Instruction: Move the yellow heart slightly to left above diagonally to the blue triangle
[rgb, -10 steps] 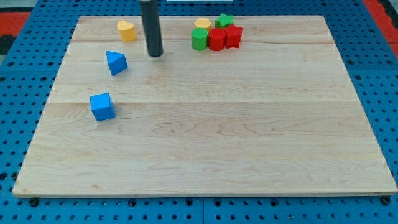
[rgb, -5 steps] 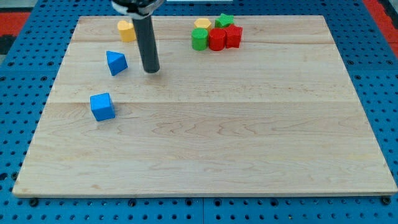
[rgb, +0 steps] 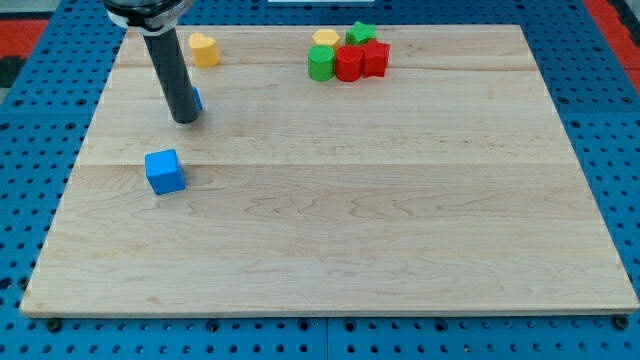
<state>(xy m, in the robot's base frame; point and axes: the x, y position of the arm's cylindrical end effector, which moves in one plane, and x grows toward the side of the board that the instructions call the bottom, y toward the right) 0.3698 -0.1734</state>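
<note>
The yellow heart (rgb: 204, 48) lies near the board's top edge, left of centre. The blue triangle (rgb: 196, 99) is almost wholly hidden behind my rod; only a blue sliver shows at the rod's right side. My tip (rgb: 185, 120) rests on the board right in front of the triangle, below and slightly left of the heart. I cannot tell whether the tip touches the triangle.
A blue cube (rgb: 164, 171) sits below my tip. At the top centre a cluster holds a yellow block (rgb: 325, 39), a green cylinder (rgb: 320, 63), a green block (rgb: 361, 33) and two red blocks (rgb: 348, 64) (rgb: 374, 57). The wooden board (rgb: 400, 220) lies on a blue pegboard.
My rod has swept left and down, from right of the blue triangle to directly in front of it, hiding it. The heart and the other blocks have not moved.
</note>
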